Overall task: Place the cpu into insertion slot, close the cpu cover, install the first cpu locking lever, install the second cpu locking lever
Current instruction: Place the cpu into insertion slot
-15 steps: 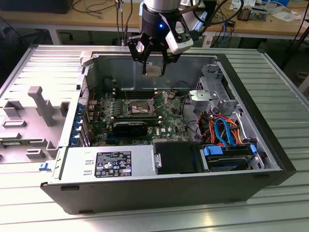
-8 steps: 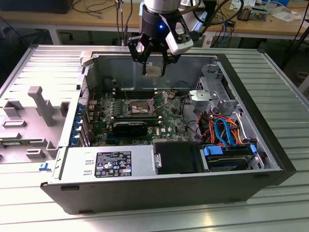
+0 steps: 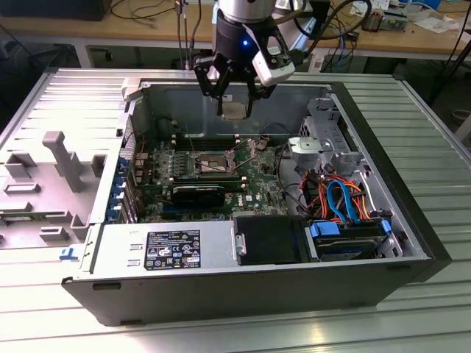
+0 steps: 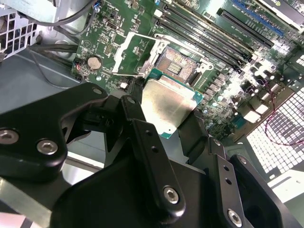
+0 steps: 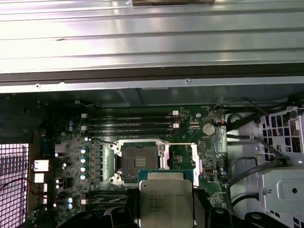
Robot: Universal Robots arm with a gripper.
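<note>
Step in hand: placing the cpu (image 5: 165, 202). The end effector (image 3: 234, 109) is narrowed onto it, with black fingers (image 4: 147, 156) pinching opposite edges and the silvery top facing up toward the first wrist camera. In the exterior view the chip hangs above the open computer case (image 3: 412, 243), well clear of the board, and the case lies on the ribbed worktop (image 3: 441, 132).

The insertion slot (image 5: 140, 161) is bare, with a dark centre and a silver rim, just beside the memory slots (image 5: 128, 124). The cpu cover (image 4: 134, 53) is swung open to one side of the slot, so the way in looks free. Can't make out the locking levers for sure.

In both wrist views the chip sits offset from the slot, not over it.

To do it well, my read:
- Centre the chip over the slot before descending.
- Keep it flat and its edges square to the rim.
- Go straight down without sliding across the contacts.
- Stay off the raised cover.
- A tilted or shifted drop likely jams it or bends the pins.
</note>
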